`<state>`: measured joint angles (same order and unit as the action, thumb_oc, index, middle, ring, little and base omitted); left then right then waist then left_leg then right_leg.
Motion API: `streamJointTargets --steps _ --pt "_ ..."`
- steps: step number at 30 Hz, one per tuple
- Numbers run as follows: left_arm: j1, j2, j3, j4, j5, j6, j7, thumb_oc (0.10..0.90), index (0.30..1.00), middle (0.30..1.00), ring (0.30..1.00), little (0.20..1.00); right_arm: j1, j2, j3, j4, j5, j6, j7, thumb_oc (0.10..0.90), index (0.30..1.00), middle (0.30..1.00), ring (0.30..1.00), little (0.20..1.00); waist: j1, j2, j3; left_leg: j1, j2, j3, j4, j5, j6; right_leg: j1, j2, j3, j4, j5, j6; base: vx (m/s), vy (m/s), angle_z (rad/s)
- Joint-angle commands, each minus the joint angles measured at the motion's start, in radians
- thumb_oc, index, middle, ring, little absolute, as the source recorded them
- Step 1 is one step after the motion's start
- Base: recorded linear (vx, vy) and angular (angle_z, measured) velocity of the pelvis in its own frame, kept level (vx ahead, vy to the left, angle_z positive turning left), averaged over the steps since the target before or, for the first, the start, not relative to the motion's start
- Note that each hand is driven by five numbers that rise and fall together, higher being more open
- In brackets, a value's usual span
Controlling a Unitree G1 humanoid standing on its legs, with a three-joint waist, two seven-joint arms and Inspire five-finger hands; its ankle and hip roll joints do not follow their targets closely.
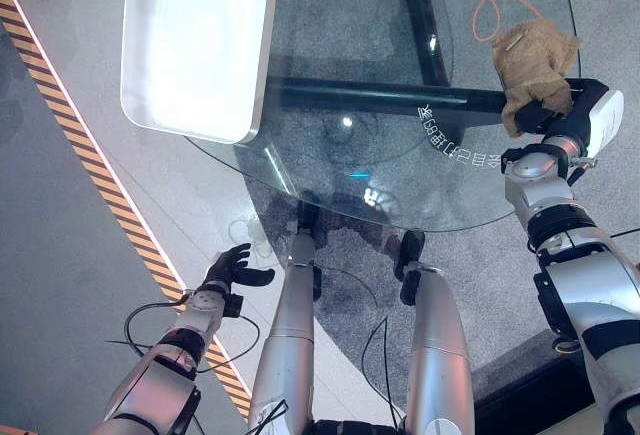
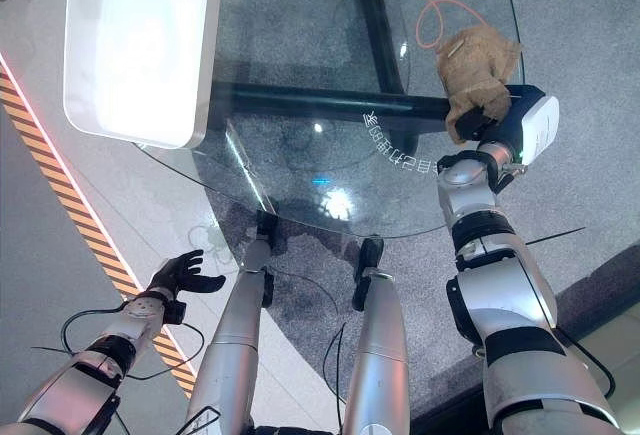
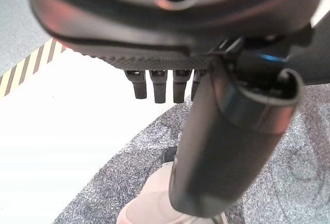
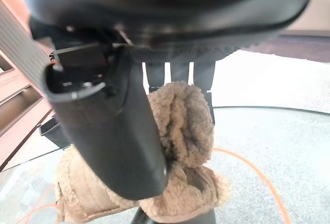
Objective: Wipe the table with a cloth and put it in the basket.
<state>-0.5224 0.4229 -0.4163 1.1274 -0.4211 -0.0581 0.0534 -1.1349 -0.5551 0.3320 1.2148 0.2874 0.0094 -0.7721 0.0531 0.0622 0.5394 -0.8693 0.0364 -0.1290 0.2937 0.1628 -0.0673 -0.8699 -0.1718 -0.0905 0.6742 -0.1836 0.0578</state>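
A tan fleecy cloth [image 1: 535, 65] lies bunched on the round glass table [image 1: 400, 105] at its right side. My right hand [image 1: 548, 115] is on the cloth's near edge, and its fingers [image 4: 203, 77] and thumb [image 4: 111, 131] are curled round a fold of the cloth [image 4: 180, 131]. The white rectangular basket [image 1: 195, 40] stands on the table's far left part. My left hand [image 1: 232, 270] hangs low at the left, below the table edge and over the floor, its fingers [image 3: 154, 85] relaxed and holding nothing.
An orange cord [image 1: 500, 10] loops on the glass just beyond the cloth. A dark frame bar [image 1: 380, 95] runs under the glass. A yellow-and-black striped line [image 1: 110, 195] crosses the floor at the left.
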Motion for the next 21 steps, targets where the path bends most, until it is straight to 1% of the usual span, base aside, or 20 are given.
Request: streamJointTargets --steps 1,6,10,12,15,18,21 --pt "-0.008 0.001 0.028 0.097 -0.01 -0.015 0.005 0.8 0.9 0.9 0.9 0.9 0.041 -0.188 -0.038 0.074 0.047 0.006 -0.106 0.1 0.3 0.3 0.3 0.2 0.006 0.015 -0.019 0.05 -0.051 0.112 0.103 -0.175 0.079 0.012 0.093 -0.024 -0.192 0.142 -0.022 0.0 0.0 0.0" --pt "-0.02 0.005 0.026 0.1 -0.015 -0.005 0.001 0.8 0.9 0.9 0.9 0.9 0.036 -0.183 -0.031 0.068 0.043 -0.008 -0.096 0.1 0.3 0.3 0.3 0.2 0.004 0.013 -0.019 0.05 -0.051 0.111 0.102 -0.175 0.077 0.013 0.093 -0.024 -0.196 0.143 -0.021 0.0 0.0 0.0" --pt "-0.023 0.003 0.026 0.109 -0.013 -0.011 -0.001 0.8 0.9 0.9 0.9 0.9 0.029 -0.175 -0.025 0.064 0.042 -0.018 -0.085 0.1 0.3 0.3 0.3 0.2 0.005 0.013 -0.019 0.05 -0.051 0.11 0.102 -0.176 0.077 0.012 0.094 -0.024 -0.194 0.141 -0.021 0.0 0.0 0.0" --pt "-0.03 0.003 0.022 0.112 -0.017 -0.008 -0.003 0.8 0.9 0.9 0.9 0.9 0.017 -0.167 -0.009 0.053 0.0 -0.036 -0.066 0.1 0.3 0.3 0.3 0.2 0.005 0.013 -0.019 0.052 -0.05 0.11 0.098 -0.175 0.077 0.013 0.095 -0.024 -0.196 0.141 -0.022 0.0 0.0 0.0" --pt "-0.032 -0.001 0.019 0.108 -0.013 -0.006 -0.003 0.8 0.9 0.9 0.9 0.9 -0.005 -0.152 0.025 0.011 -0.037 -0.041 -0.049 0.1 0.3 0.3 0.3 0.2 0.007 0.013 -0.019 0.051 -0.052 0.108 0.098 -0.174 0.075 0.011 0.095 -0.025 -0.196 0.141 -0.023 0.0 0.0 0.0" --pt "-0.032 -0.006 0.014 0.1 -0.008 -0.004 0.002 0.8 0.9 0.9 0.9 0.9 -0.03 -0.131 0.064 -0.038 -0.091 -0.024 -0.032 0.1 0.3 0.3 0.3 0.2 0.01 0.013 -0.019 0.053 -0.054 0.107 0.094 -0.17 0.072 0.015 0.093 -0.028 -0.202 0.142 -0.023 0.0 0.0 0.0" --pt "-0.03 -0.015 0.006 0.094 -0.009 -0.005 0.009 0.8 0.9 0.9 0.9 0.9 -0.058 -0.111 0.108 -0.065 -0.113 -0.009 -0.021 0.1 0.3 0.3 0.3 0.2 0.015 0.018 -0.019 0.055 -0.056 0.107 0.089 -0.168 0.072 0.018 0.091 -0.034 -0.206 0.14 -0.026 0.0 0.001 -0.01"
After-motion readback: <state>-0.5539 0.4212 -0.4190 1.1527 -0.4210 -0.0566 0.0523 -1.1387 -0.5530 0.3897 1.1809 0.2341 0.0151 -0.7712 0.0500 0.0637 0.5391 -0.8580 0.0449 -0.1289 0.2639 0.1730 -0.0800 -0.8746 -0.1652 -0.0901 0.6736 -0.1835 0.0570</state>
